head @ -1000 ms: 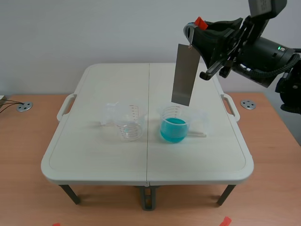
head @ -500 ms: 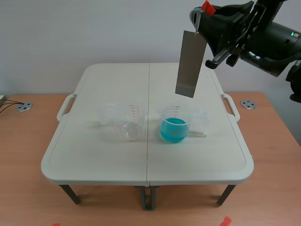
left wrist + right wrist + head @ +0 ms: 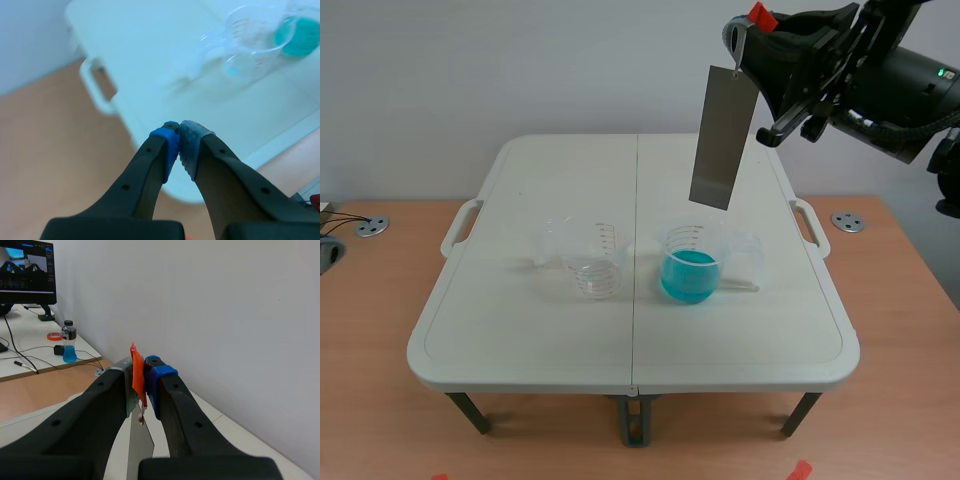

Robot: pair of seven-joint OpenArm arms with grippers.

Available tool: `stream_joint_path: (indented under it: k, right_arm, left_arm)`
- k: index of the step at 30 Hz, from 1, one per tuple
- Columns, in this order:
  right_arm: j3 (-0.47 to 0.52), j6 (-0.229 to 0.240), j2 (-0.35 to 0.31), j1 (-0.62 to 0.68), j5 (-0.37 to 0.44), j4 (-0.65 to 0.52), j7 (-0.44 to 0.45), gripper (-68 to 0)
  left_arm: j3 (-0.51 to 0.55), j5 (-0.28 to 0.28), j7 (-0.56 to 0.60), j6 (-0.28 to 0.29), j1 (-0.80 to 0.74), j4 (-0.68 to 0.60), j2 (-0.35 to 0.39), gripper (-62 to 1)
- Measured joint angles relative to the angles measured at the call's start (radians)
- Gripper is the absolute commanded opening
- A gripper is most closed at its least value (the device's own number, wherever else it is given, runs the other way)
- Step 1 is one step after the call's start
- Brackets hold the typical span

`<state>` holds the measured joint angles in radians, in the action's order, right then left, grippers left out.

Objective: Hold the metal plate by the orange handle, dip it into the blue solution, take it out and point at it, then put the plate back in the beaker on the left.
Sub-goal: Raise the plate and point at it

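My right gripper (image 3: 752, 28) is raised at the upper right, shut on the orange handle (image 3: 137, 378) of the metal plate (image 3: 722, 138). The grey plate hangs down above and slightly behind the beaker of blue solution (image 3: 691, 264), clear of its rim. In the right wrist view the orange handle is pinched between the pads and the plate (image 3: 139, 456) drops below them. The empty clear beaker (image 3: 593, 258) stands left of the blue one. My left gripper (image 3: 178, 133) is shut on nothing, off the table's left side; it just shows at the left edge of the scene view.
Both beakers (image 3: 251, 36) stand mid-table on the white folding table (image 3: 520, 330), which has side handles (image 3: 458, 226). Round metal discs (image 3: 372, 226) sit in the wooden desk on either side. A monitor and a bottle (image 3: 69, 348) stand on a far desk.
The right gripper lifted the plate a little higher and to the right, then held nearly still. The left gripper edged into sight at the far left.
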<state>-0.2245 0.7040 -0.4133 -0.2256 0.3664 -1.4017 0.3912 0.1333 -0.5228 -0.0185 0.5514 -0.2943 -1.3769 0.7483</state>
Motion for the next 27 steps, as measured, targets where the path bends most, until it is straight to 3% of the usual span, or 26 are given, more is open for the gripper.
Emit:
stream_joint_path:
  k: [5,12,18,27]
  right_arm:
    - [0.0,0.0,0.0,0.0,0.0,0.0,-0.001,-66.4]
    - [0.0,0.0,0.0,0.0,0.0,0.0,-0.011,-66.4]
    - [0.0,0.0,0.0,0.0,0.0,0.0,-0.011,-66.4]
    - [0.0,0.0,0.0,0.0,0.0,0.0,-0.019,-66.4]
  left_arm:
    - [-0.219,0.071,-0.036,0.0,0.22,0.0,-0.031,-59.2]
    - [-0.416,0.206,-0.076,-0.004,0.441,0.0,-0.19,-59.2]
    - [-0.524,0.323,-0.091,-0.01,0.541,0.045,-0.348,-59.2]
    - [-0.58,0.444,-0.09,-0.051,0.671,0.338,-0.558,-59.2]
